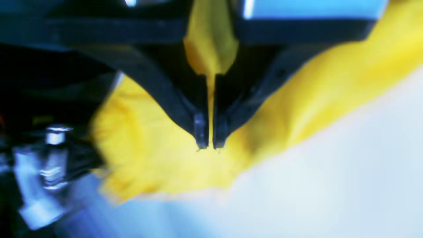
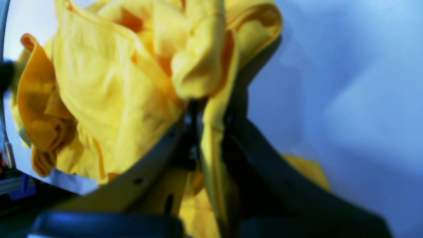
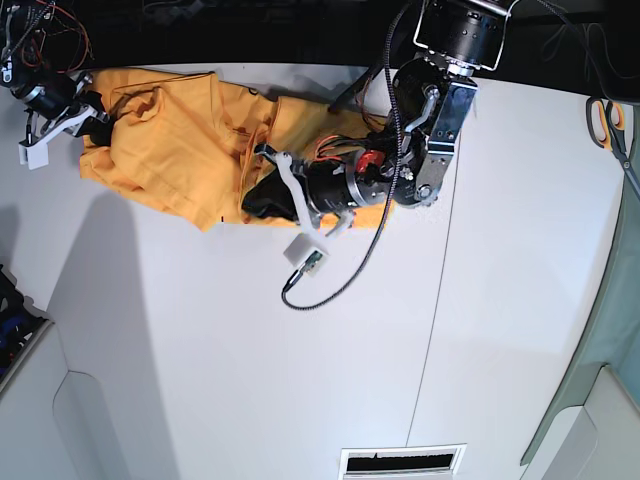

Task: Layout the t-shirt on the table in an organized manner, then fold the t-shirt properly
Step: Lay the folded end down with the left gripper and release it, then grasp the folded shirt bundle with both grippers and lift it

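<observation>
We read no writing; only the right gripper pinches the shirt [image 3: 170, 140]; bare table [image 3: 200, 380] toward six o'clock.

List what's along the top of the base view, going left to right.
Right gripper → t-shirt → left gripper → scissors, all on or above the table.
</observation>
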Controlling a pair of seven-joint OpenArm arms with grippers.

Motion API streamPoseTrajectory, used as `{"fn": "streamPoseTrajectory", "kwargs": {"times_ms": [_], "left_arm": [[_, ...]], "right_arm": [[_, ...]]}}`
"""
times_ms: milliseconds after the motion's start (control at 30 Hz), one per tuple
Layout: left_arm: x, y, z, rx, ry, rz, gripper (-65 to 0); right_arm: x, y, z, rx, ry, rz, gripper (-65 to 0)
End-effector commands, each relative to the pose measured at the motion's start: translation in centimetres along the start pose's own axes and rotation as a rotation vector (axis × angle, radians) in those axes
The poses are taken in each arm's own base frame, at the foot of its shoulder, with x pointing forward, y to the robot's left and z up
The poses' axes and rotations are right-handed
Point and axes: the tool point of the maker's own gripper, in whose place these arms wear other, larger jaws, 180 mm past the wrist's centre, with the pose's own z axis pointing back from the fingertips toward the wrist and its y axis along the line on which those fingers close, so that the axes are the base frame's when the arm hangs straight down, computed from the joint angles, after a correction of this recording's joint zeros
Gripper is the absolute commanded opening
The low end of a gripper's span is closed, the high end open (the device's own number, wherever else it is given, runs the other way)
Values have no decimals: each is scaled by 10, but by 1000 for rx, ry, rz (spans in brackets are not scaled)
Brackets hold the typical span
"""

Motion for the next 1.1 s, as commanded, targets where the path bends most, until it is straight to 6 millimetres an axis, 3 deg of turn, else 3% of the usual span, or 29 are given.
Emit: {"fn": "streamPoseTrajectory", "kwargs": {"times_ms": [0, 67, 133, 333, 433, 600, 800, 933, 1067], "left_arm": [[28, -8, 6, -32, -69, -51, -618], [42, -6, 18, -24, -99, -93, -618], [43, 3, 29, 3, -92, -130, -617], [10, 54, 63, 142, 36, -183, -617], [-13, 76, 81, 225, 75, -135, -618], [-63, 73, 88, 233, 124, -65, -618], [-97, 65, 72, 217, 158, 45, -618], [-106, 57, 59, 198, 156, 97, -618], [-103, 57, 57, 198, 141, 100, -618]], "right_arm": [[16, -1, 7, -5, -41, 23, -650], [24, -1, 11, -9, -63, 35, -650], [33, -2, 16, -17, -81, 55, -650], [70, -8, 42, -46, -160, 110, -650], [88, 2, 55, -29, -208, 139, -650], [108, 42, 64, 45, -264, 213, -650], [117, 97, 68, 140, -342, 283, -650], [107, 143, 56, 244, -359, 297, -650], [76, 193, 27, 352, -286, 312, -650]]}}
